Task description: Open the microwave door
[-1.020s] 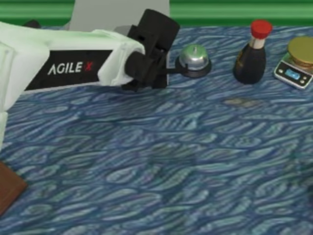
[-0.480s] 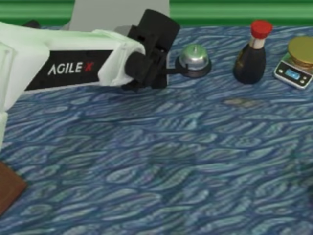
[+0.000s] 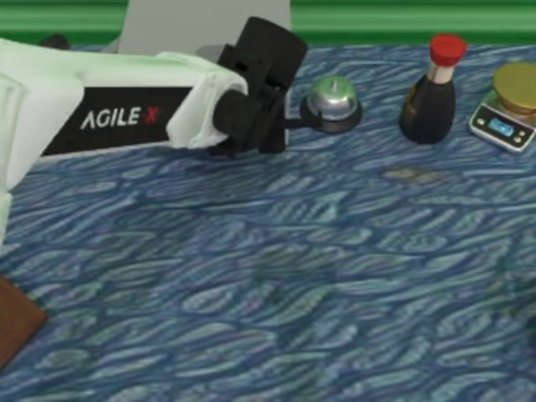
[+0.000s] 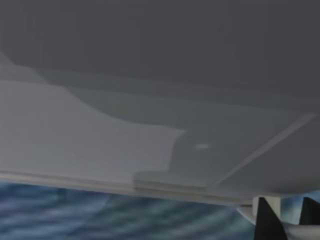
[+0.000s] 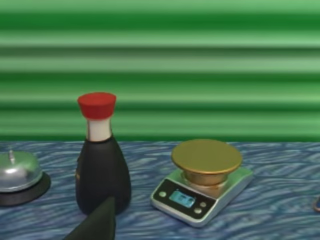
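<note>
The light-grey microwave stands at the table's back left, mostly covered by my left arm in the top view. My left gripper is pressed up against its front right corner. The left wrist view is filled by the microwave door, seen very close, with its darker window. Two dark fingertips stand close together around the door's pale handle, so the left gripper looks shut on it. My right gripper is out of the top view and shows only as a dark tip in its own wrist view.
A silver call bell sits just right of the left gripper. Farther right stand a dark soy-sauce bottle with a red cap and a small digital scale with a brass pan. A brown board corner lies at the front left.
My left arm has edged very slightly to the left, still against the microwave. Nothing else on the table has moved.
</note>
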Robot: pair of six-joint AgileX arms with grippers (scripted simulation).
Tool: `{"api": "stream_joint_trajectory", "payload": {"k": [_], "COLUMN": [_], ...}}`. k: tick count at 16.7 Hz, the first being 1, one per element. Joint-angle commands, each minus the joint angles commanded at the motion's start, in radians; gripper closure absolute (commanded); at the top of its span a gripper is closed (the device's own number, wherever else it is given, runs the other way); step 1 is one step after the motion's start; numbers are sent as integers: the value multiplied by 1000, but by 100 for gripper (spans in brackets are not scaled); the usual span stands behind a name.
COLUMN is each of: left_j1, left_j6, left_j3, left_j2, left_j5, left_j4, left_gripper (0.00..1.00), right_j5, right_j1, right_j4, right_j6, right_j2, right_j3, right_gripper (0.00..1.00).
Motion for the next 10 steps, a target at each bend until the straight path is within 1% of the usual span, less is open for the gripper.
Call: {"api": "stream_joint_trajectory", "payload": {"k": [5, 10], "left_j1": [11, 11], "left_j6": [50, 54], "left_j3": [-55, -61], "left_j2": [-47, -48], "left_j5": [27, 29], "left_j4": [44, 45], "left_gripper": [100, 100], "right_j5": [0, 0], "right_j1": [0, 0], "right_j4": [0, 0], "right_j6": [0, 0], "right_j2": [0, 0], "right_j3": [0, 0], "right_gripper": [0, 0]}}
